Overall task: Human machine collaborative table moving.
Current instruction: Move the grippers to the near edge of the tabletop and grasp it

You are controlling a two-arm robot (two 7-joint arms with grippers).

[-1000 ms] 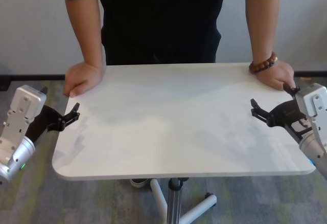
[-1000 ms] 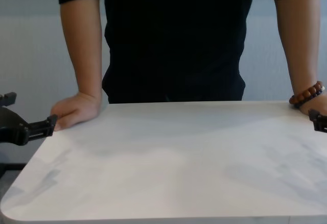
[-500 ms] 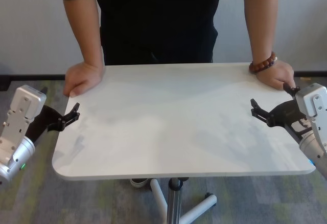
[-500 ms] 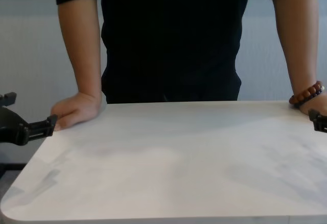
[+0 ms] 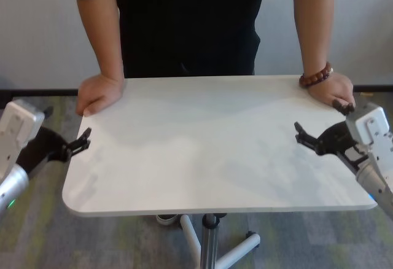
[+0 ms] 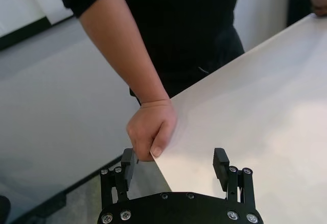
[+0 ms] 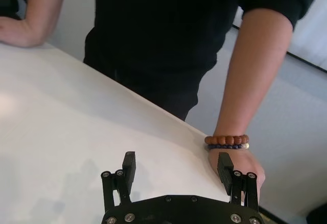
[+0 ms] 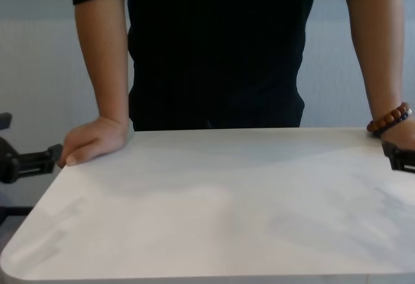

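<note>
Table: the white marbled table (image 5: 215, 152) stands between robot and person on a grey metal post (image 5: 210, 241), over grey carpet (image 5: 307, 238).
Far edge: the human (image 5: 190, 23) in a black shirt stands right against it, both arms reaching down to the top.
Human, far left corner: one hand (image 5: 98, 94) curls over that corner, fingers wrapping the edge, as the left wrist view shows.
Human, far right corner: the other hand (image 5: 334, 91) presses down on that corner, a brown bead bracelet (image 5: 316, 75) at the wrist.
Left gripper: the left gripper (image 5: 81, 141) sits at the table's left edge, just nearer the robot than the person's hand. Its jaws gape wide, one finger above the top and one off the side, the thin edge between them; nothing is pinched.
Right gripper: the right gripper (image 5: 319, 139) reaches in from the right edge, near the far right corner, close beside the braceleted hand. Fingers spread wide over the top, and they clamp nothing.
Contact: whether either claw touches the tabletop, I can't tell.
</note>
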